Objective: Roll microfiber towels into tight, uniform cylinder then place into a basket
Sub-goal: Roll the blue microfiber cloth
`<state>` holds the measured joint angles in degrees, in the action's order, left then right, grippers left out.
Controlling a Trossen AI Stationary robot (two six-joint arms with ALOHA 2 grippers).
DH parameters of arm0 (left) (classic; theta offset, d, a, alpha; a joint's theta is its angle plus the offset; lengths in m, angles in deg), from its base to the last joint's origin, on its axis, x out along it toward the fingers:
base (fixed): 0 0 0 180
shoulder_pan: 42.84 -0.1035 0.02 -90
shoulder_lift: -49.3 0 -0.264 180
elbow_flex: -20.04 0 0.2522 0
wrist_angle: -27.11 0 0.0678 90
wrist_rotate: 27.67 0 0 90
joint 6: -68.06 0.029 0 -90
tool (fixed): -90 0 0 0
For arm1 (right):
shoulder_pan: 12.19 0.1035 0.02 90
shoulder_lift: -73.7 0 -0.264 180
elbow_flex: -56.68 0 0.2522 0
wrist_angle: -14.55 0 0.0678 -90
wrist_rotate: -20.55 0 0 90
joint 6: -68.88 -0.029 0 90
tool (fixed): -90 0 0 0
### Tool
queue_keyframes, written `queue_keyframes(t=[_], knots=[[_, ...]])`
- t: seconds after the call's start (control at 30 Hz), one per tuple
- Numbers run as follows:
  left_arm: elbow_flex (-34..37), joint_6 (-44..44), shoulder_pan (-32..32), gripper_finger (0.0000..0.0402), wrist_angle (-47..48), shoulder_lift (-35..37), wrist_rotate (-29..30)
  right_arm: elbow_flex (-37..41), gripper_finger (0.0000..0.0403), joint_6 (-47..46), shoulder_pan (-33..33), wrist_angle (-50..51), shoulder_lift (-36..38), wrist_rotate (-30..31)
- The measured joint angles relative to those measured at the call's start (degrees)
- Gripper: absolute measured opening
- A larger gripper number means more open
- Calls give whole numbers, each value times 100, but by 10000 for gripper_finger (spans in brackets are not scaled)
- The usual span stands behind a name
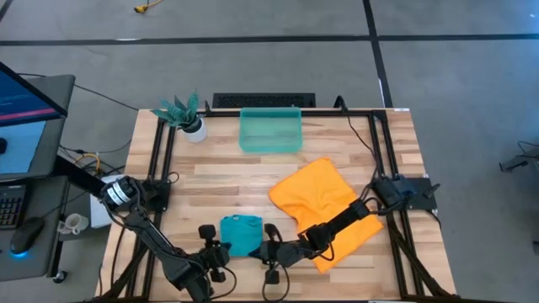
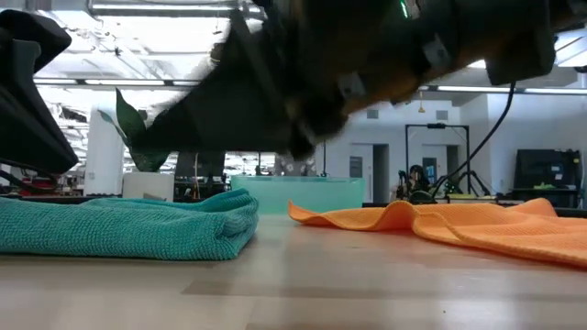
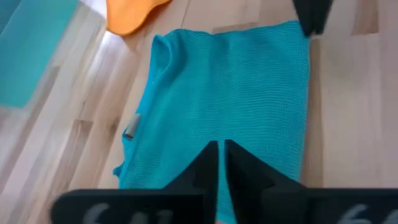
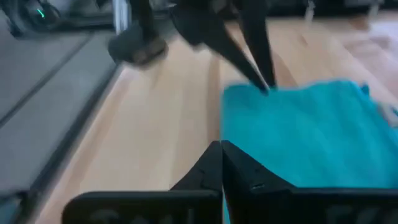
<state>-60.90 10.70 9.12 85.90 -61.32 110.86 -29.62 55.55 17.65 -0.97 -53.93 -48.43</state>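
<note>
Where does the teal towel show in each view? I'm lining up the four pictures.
High view: teal towel at the table's near edge, between both arms.
Low view: lower left, lying flat.
Left wrist view: fills the centre.
Right wrist view: right half.
Shared landmark: the orange towel, beside it in the high, low and left wrist views.

Bystanders around the wooden surface (image 1: 236, 181)

A teal-leaved plant (image 1: 179, 109) in a white pot (image 1: 195, 129) stands at a far corner. Off the left edge sit a monitor (image 1: 25, 101), a keyboard (image 1: 10, 206) and a mouse (image 1: 25, 238); a yellow cable (image 1: 147, 7) lies on the grey floor (image 1: 253, 67).
</note>
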Motion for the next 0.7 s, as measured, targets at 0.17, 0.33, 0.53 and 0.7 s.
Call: queue_keyframes(t=[0.17,0.33,0.53,0.7], knots=[[0,-5,3,6,-165,0,-13,12,8,-150,-66,210,-80,-7],[199,28,11,1,-581,0,-42,14,20,-425,-149,470,-103,-25],[841,-96,15,0,-1456,-2,-192,16,9,-470,-149,717,-113,-144],[1032,-332,-7,0,-1663,5,-433,1,9,-780,-216,1072,-93,-324]])
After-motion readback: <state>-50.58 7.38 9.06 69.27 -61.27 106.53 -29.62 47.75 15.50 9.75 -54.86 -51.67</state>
